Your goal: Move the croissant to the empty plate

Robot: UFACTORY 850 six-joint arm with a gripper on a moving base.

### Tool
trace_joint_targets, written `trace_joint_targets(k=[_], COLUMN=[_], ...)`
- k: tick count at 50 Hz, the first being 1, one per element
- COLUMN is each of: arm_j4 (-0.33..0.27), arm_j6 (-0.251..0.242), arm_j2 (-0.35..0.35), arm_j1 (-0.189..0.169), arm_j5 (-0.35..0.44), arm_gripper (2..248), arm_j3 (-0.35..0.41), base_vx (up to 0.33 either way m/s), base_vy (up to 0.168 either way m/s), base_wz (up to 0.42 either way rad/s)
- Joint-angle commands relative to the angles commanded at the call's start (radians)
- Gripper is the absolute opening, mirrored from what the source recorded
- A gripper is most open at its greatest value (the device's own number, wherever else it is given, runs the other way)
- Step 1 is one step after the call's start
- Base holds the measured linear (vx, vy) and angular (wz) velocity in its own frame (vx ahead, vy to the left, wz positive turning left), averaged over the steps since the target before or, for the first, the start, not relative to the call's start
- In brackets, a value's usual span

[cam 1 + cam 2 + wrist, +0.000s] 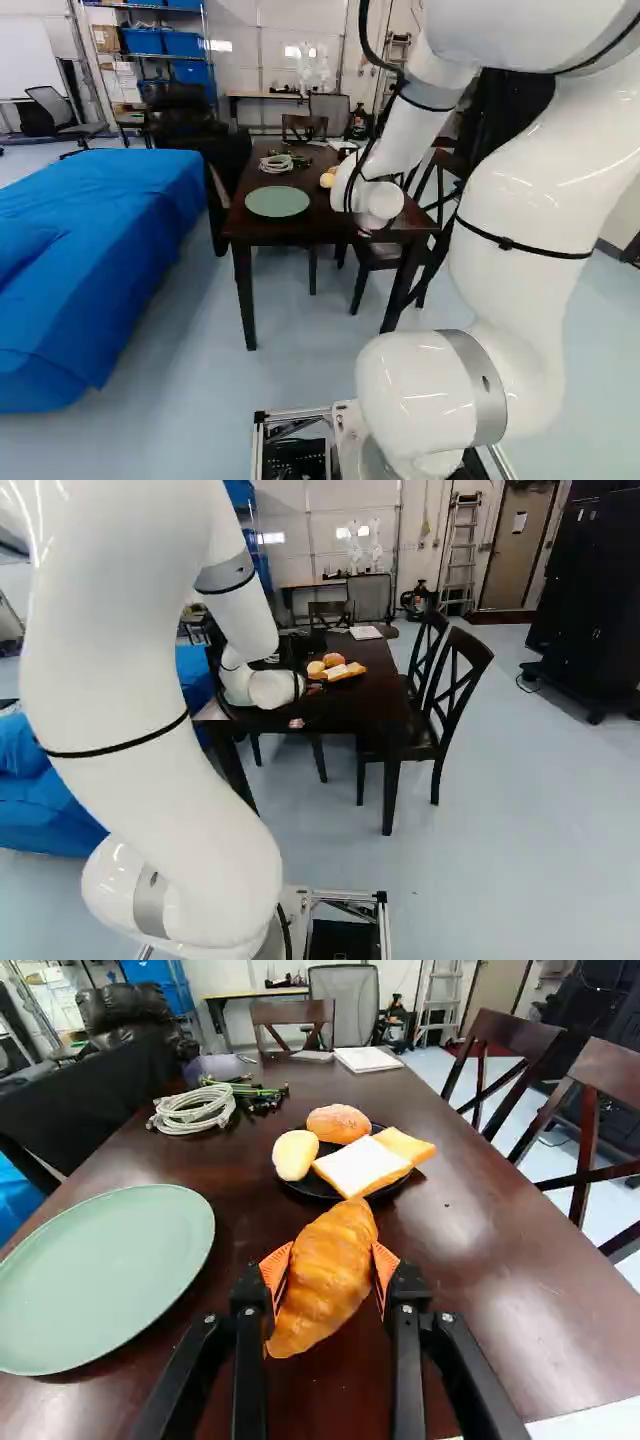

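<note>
Tool (330,1263) clamped on croissant (318,1295): grasp made. Green plate (105,1270) still without it; carry and set-down left.

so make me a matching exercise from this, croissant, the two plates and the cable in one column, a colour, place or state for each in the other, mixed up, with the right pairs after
Column 1
1. Croissant
2. Larger plate
3. Smaller plate
4. Cable

Column 2
A. Black, with other bread on it
B. Held between the fingers of the gripper
C. White and coiled
D. Pale green, with nothing on it

Right pairs: 1-B, 2-D, 3-A, 4-C
</note>
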Motion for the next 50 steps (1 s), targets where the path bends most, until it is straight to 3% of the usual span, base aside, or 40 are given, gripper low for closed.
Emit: trace_joint_targets(k=[50], arm_j4=[0.0], arm_j6=[0.0], arm_j2=[0.024], arm_j1=[0.09], arm_j5=[-0.114], arm_gripper=[120], arm_j3=[-0.1], base_vx=[0.0], base_vy=[0.0], base_wz=[0.0])
